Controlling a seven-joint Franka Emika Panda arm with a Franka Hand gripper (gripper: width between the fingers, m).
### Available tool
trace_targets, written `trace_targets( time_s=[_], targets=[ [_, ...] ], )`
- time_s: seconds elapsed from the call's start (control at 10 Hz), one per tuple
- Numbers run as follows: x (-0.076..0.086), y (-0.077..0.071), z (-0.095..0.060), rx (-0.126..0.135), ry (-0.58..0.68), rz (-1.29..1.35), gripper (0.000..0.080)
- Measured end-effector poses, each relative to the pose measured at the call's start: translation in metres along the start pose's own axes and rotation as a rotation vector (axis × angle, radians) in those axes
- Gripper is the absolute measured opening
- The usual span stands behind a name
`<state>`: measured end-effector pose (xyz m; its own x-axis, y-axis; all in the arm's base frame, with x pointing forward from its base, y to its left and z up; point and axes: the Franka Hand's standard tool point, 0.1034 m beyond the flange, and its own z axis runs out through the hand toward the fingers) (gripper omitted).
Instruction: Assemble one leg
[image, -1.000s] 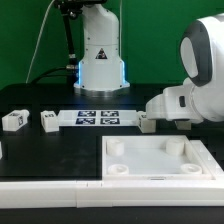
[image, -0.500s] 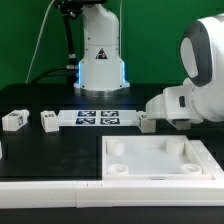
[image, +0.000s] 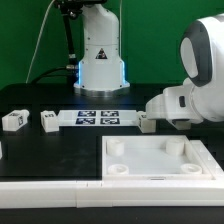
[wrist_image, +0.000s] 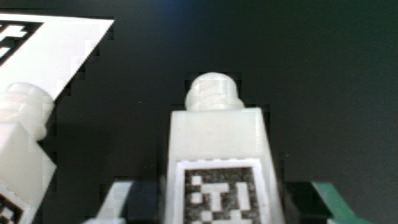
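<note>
A leg (wrist_image: 217, 150), a small white peg with a black-and-white tag and a rounded stud at one end, lies on the black table between my fingers. My gripper (wrist_image: 222, 203) is closed on it. One finger (wrist_image: 125, 203) stands on each side, against the leg. In the exterior view my gripper (image: 148, 123) is low on the table, just to the right of the marker board (image: 98, 118), and hides most of this leg. Two more legs (image: 13, 120) (image: 48, 120) lie at the exterior view's left.
The large white square rimmed piece (image: 160, 176) with corner holes lies at the front right. Another white part (wrist_image: 22, 130) lies beside the leg, cut off by the frame edge. A corner of the marker board (wrist_image: 54, 45) shows behind it. The robot base (image: 100, 60) stands at the back.
</note>
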<state>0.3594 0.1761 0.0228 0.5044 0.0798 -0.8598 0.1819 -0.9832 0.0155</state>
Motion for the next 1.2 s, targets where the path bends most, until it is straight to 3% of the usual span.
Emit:
trace_targets(
  time_s=[0.3,0.4,0.6,0.7,0.9,1.2],
  targets=[
    [-0.037,0.006,-0.032,0.001,-0.008,0.019,0.029],
    [-0.047,0.008,-0.049,0.003,0.032,0.021,0.029],
    [-0.041,0.006,-0.052,0.007,0.083,0.02,0.029],
    [-0.034,0.004,-0.062,0.019,0.218,0.022,0.029],
    [-0.038,0.005,-0.06,0.026,0.369,0.026,0.029],
    [-0.032,0.004,-0.071,0.054,0.674,0.023,0.029]
  ],
)
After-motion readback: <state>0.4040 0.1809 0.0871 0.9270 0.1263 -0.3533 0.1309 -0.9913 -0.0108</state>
